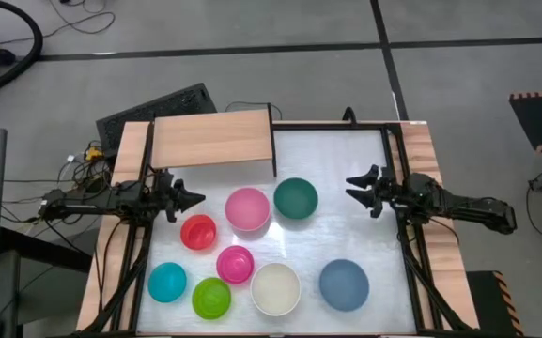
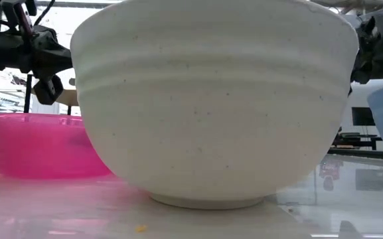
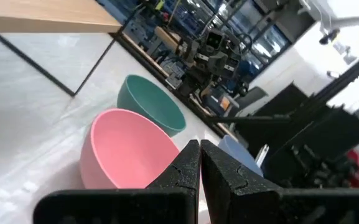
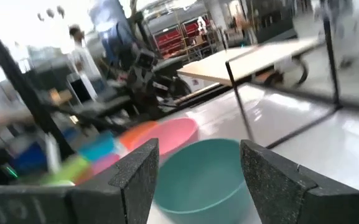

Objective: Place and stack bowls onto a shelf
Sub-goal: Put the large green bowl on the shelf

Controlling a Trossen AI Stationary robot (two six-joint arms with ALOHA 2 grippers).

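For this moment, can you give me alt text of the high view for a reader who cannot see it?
Eight bowls sit loose on the white table in front of an empty wooden shelf: pink, dark green, red, magenta, cyan, lime, cream and blue-grey. The left gripper is shut, the right gripper open, each empty at its side.

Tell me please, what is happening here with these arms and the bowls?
Nothing is being held at this moment. Eight bowls sit on the white table; the shelf at the back carries none yet. The left gripper is shut and empty, at the left side near the pink bowl and the red bowl. The right gripper is open, hanging at the right side and pointing toward the dark green bowl. So the stacking has not begun.
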